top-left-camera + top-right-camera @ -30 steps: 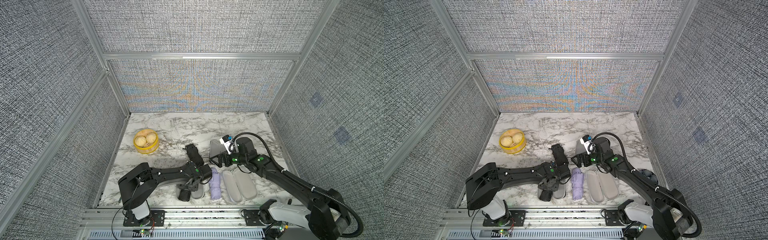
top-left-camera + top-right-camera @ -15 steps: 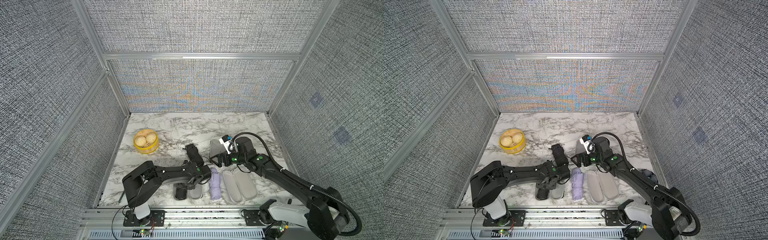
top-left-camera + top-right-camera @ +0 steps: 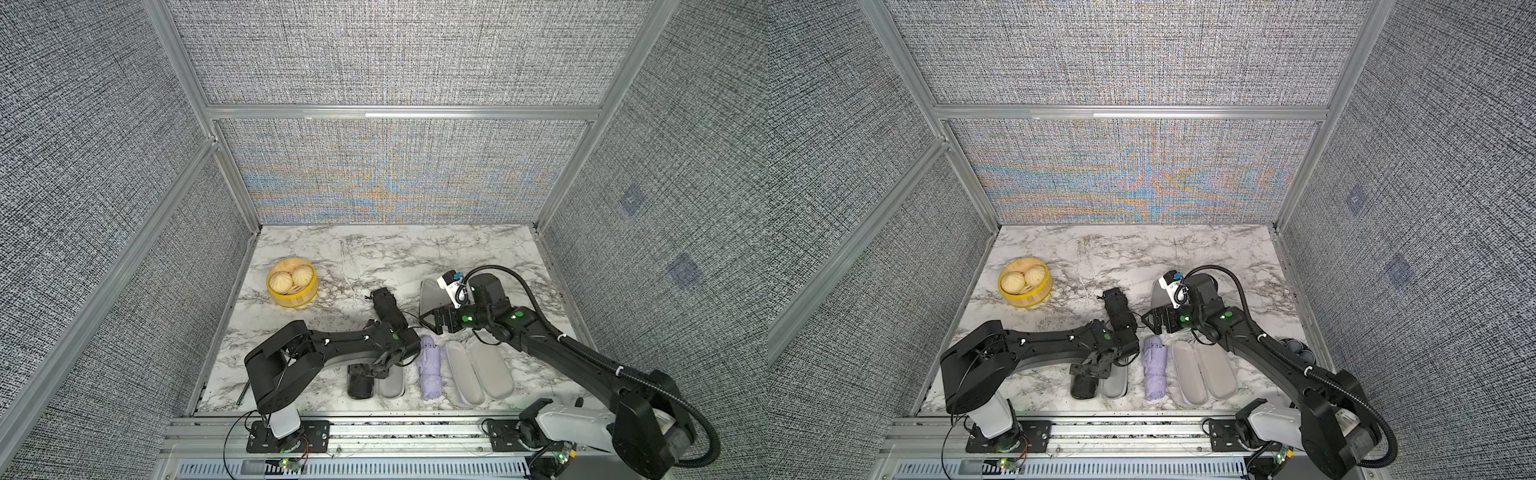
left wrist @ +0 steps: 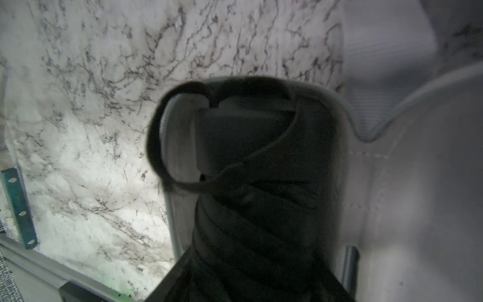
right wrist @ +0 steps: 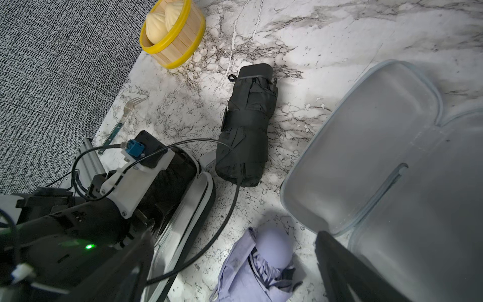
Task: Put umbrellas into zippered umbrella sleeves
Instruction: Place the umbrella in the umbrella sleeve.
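Stowing of one black umbrella is the step in hand. In both top views it lies lengthwise in one half of an open sleeve at the lower centre of the frame. The left wrist view shows its strap end resting on the grey lining, inside the rim. The left claw sits directly over the bundle. I cannot tell whether its jaws grip the umbrella or stand clear, because the arm hides the fingers from above and the wrist view does not show them plainly.

As I judge it, the next move is to let go and lift straight off without dragging the fabric. The empty half then has to be folded over and zipped, probably with the other arm steadying the shell.

The right claw, just right of centre, has its jaws spread wide and holds nothing. It hovers above the worktop near a third sleeve and the second black umbrella. The lavender umbrella lies loose on the worktop at lower centre, beside a second open sleeve, and both are untouched.
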`<state>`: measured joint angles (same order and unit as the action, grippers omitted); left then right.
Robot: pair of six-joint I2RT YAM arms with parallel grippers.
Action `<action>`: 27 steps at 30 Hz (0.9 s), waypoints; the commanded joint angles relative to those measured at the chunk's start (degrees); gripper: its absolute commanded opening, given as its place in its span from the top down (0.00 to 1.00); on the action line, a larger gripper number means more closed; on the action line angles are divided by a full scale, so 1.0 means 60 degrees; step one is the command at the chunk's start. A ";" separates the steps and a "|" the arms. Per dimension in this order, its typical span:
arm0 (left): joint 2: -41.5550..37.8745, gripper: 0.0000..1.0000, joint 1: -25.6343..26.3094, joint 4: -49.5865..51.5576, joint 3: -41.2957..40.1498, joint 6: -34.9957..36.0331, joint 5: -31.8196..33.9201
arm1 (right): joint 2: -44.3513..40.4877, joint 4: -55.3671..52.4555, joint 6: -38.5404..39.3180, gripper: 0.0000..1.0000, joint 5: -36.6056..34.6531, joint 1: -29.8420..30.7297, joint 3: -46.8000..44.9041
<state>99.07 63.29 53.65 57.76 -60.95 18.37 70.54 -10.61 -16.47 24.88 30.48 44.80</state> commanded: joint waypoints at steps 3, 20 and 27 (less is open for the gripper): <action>-0.0319 0.29 -0.0003 -0.0038 0.0062 0.0284 0.0154 | -0.0012 0.0106 -0.0158 0.01 0.0251 0.0142 0.0118; -0.4180 0.31 -0.0836 -0.4713 -0.3537 0.1760 -0.0734 | -0.0024 -0.0611 -0.0541 0.45 -0.1182 0.1801 -0.0267; -0.5361 0.19 -0.0862 -0.4983 -0.4163 0.1968 -0.0467 | 0.0797 -0.0416 -0.0692 0.53 -0.1363 0.2821 -0.0034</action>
<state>68.16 58.24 25.34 33.19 -49.82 14.66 74.72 -13.41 -19.66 18.35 45.95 43.99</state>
